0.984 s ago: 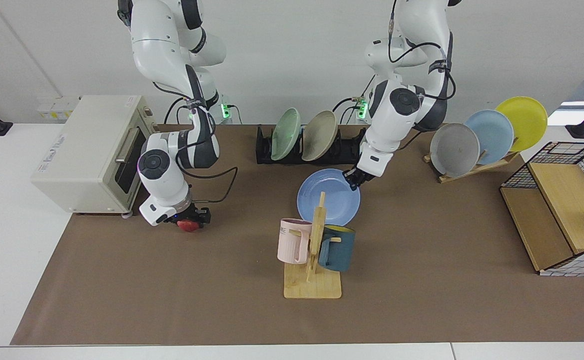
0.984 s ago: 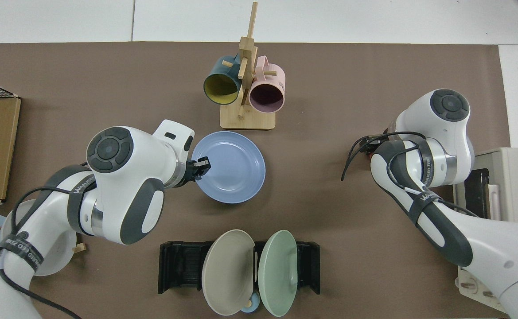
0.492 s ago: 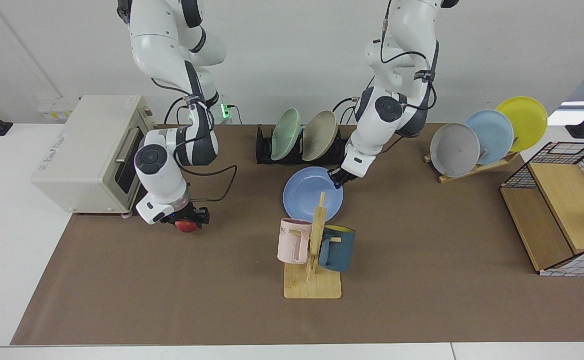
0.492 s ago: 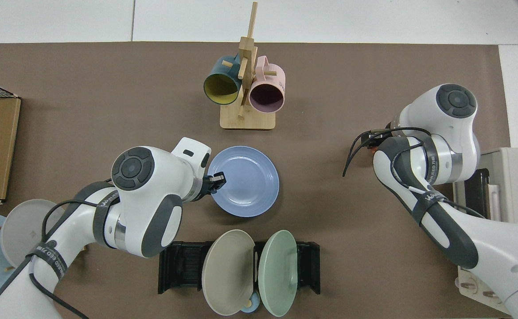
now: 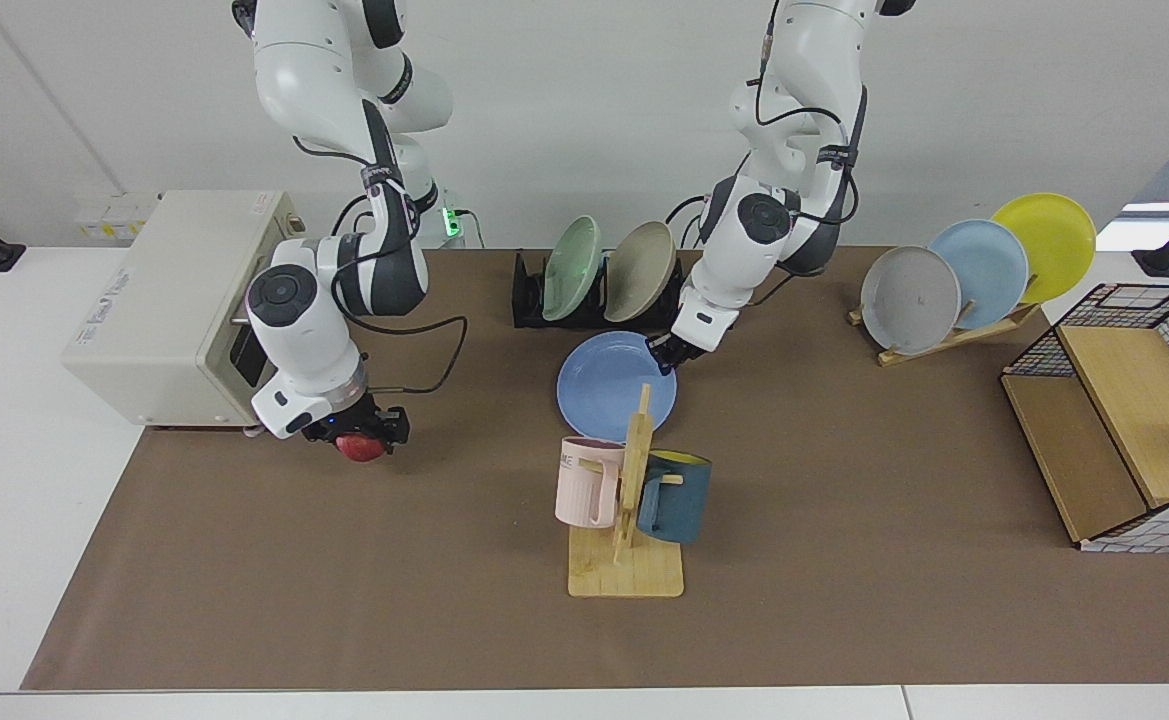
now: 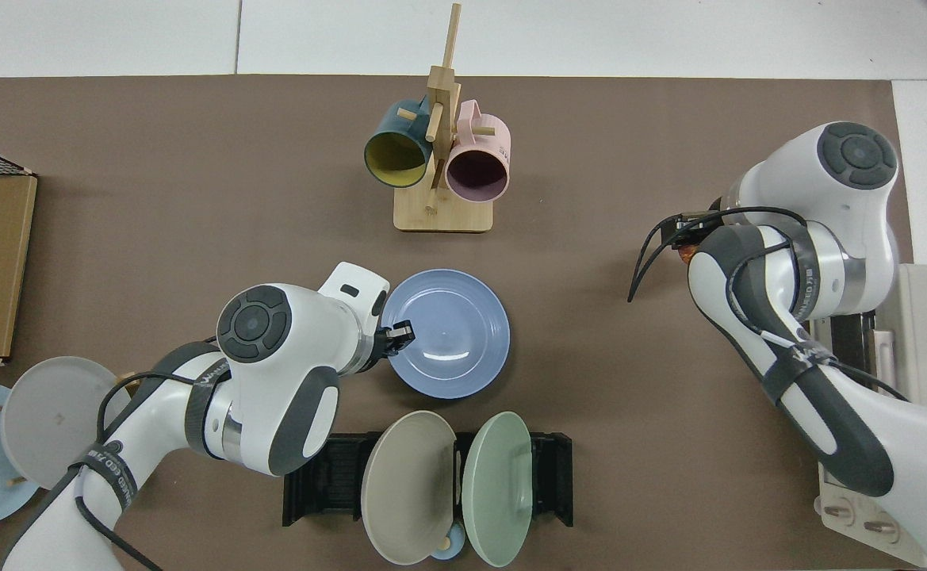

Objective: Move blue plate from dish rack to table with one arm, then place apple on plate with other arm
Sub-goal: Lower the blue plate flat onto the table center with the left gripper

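Left gripper [image 5: 666, 358] fingers clamp the blue plate [image 5: 612, 388] rim, apparently above the tabletop [image 5: 344, 580]; right gripper [image 5: 359, 440] fingers clamp the apple [image 5: 360, 447].

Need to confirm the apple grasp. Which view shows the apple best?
The facing view: the apple shows red and mostly whole under the right tool, which is shut on it, near the toaster oven. In the top view the right arm covers it, leaving only a reddish sliver beside the wrist.
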You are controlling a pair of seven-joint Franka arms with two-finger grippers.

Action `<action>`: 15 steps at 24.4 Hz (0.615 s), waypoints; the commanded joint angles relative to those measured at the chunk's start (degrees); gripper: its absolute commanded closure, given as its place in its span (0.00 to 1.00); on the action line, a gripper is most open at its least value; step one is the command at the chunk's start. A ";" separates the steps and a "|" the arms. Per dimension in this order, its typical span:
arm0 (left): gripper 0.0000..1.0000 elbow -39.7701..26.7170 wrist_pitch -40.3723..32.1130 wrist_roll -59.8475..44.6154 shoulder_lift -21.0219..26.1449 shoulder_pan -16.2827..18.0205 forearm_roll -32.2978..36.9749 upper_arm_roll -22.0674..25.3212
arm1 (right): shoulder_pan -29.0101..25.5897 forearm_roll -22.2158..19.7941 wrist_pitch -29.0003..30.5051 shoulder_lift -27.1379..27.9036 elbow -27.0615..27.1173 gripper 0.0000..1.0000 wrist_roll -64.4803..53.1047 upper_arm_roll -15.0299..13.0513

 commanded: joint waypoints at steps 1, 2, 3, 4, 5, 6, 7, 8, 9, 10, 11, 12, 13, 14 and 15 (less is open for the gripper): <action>1.00 -2.21 1.44 2.98 -0.93 -0.72 -1.24 0.46 | -0.88 -0.73 -4.54 -5.09 -0.34 1.00 -1.15 0.22; 0.86 -2.21 1.35 3.95 -0.93 -0.72 -1.24 0.46 | -0.79 -0.64 -5.86 -6.05 0.09 1.00 -1.24 0.22; 0.71 -2.21 1.17 4.48 -0.93 -0.72 -1.24 0.46 | -0.79 -0.73 -7.44 -6.67 1.06 1.00 -1.24 0.22; 0.55 -2.21 1.00 4.75 -0.93 -0.63 -1.24 0.46 | -0.79 -0.64 -9.63 -7.20 2.20 1.00 -1.24 0.22; 0.42 -2.12 0.91 5.01 -0.93 -0.63 -1.24 0.46 | -0.79 -0.64 -11.56 -7.64 3.34 1.00 -1.24 0.30; 0.21 -2.12 0.82 5.02 -0.93 -0.72 -1.24 0.46 | -0.70 -0.56 -13.06 -8.25 4.05 1.00 -1.24 0.39; 0.00 -2.12 0.73 4.93 -0.93 -0.72 -1.24 0.46 | -0.44 -0.38 -13.95 -8.87 4.23 1.00 -1.24 0.39; 0.00 -2.03 0.65 4.84 -0.93 -0.80 -1.24 0.46 | -0.27 -0.38 -14.48 -9.66 4.23 1.00 -1.15 0.39; 0.00 -1.77 0.56 4.67 -0.93 -0.80 -1.15 0.55 | -0.44 -0.12 -14.48 -10.45 4.14 1.00 -1.15 0.39; 0.00 -1.51 0.38 4.58 -0.93 -0.80 -0.80 0.55 | -0.79 -0.29 -14.48 -11.24 3.97 1.00 -1.15 0.74; 0.00 -1.07 -0.32 4.49 -0.93 -0.72 -0.28 0.81 | -0.88 -0.29 -14.66 -11.68 3.79 1.00 -1.32 0.74; 0.00 -0.63 -1.37 4.49 -1.10 -0.54 0.43 1.16 | -0.79 -0.29 -14.66 -11.86 3.36 1.00 -1.41 0.74; 0.00 0.24 -3.03 4.40 -1.36 -0.02 2.09 1.34 | -0.79 -0.29 -14.66 -12.04 3.00 1.00 -1.41 0.74; 0.00 1.73 -5.40 3.97 -1.71 0.25 4.89 1.69 | -0.79 -0.29 -14.66 -12.39 2.65 1.00 -1.24 0.74; 0.00 3.40 -8.03 3.53 -1.89 0.51 7.26 2.65 | -0.79 -0.29 -14.66 -12.65 2.13 1.00 -0.98 0.74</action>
